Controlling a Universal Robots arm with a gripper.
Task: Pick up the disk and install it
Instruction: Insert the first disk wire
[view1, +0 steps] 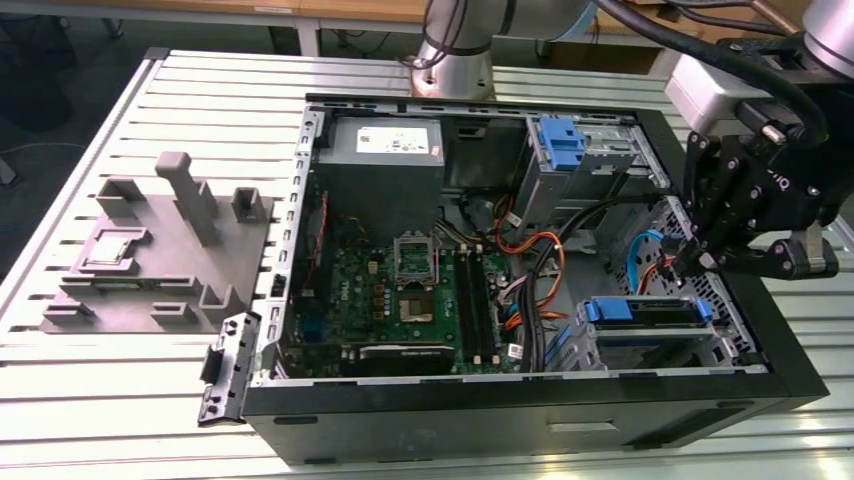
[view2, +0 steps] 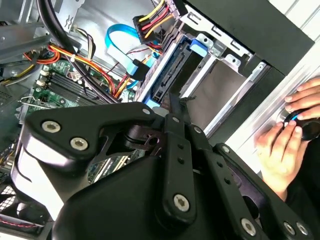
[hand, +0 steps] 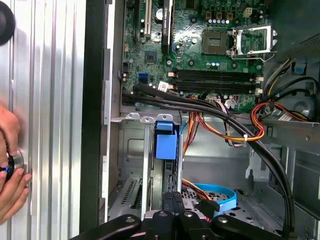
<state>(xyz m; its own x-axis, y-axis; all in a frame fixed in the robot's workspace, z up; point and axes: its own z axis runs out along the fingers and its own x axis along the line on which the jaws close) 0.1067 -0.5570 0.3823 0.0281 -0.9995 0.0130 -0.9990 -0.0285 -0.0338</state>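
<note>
The disk sits in the drive cage at the open computer case's front corner, on the exterior view's right, with its blue bracket uppermost. In both wrist views it shows edge-on in the bay, disk and disk, with a blue tab at one end. My gripper hangs just above the cage. Its fingers are shut together, tips close to the disk's end, gripper and gripper. I see nothing between them.
A person's hand rests on a knob on the slatted table beside the case, hand. Orange and black cables cross beside the cage. Motherboard, grey power supply, another blue-bracketed bay. A grey fixture block stands left.
</note>
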